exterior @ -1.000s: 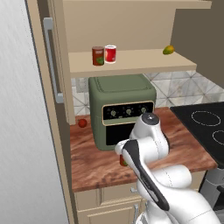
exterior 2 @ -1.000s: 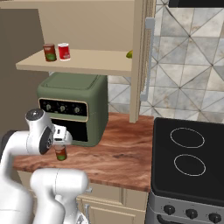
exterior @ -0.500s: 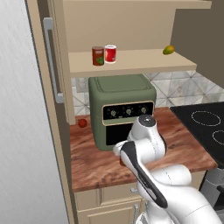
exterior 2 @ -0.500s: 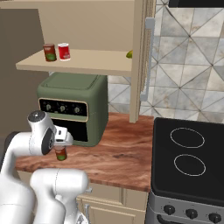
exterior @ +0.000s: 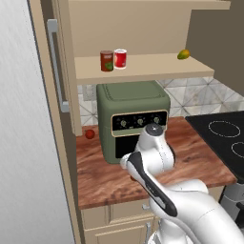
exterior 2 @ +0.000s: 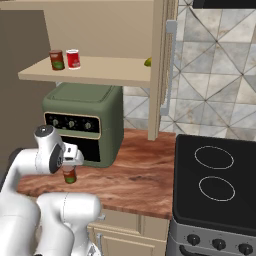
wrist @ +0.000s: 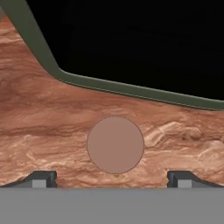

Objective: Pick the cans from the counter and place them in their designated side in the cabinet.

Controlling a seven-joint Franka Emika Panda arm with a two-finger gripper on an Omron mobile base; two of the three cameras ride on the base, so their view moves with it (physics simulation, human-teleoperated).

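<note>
Two cans stand side by side on the cabinet shelf (exterior: 143,71): a brown-red one with a green label (exterior: 106,61) (exterior 2: 56,60) and a bright red one (exterior: 120,59) (exterior 2: 73,59). Another brown-red can (exterior 2: 69,175) stands upright on the wood-grain counter (exterior: 105,176) in front of the green oven. My gripper (exterior 2: 68,165) hangs straight above it, open. From the hand view I look down on its round lid (wrist: 115,145), which lies centred between my gripper (wrist: 113,179) fingertips (wrist: 41,178), with nothing touching it.
The green oven (exterior: 133,119) stands close behind the can. A small red fruit (exterior: 89,134) lies by the tall cabinet door (exterior: 55,66). A yellow-green fruit (exterior: 183,54) sits at the shelf's right end. The black stovetop (exterior 2: 215,175) borders the counter on the right.
The arm's elbow has shifted slightly. The gripper stays open over the can on the counter, and the cans have not moved.
</note>
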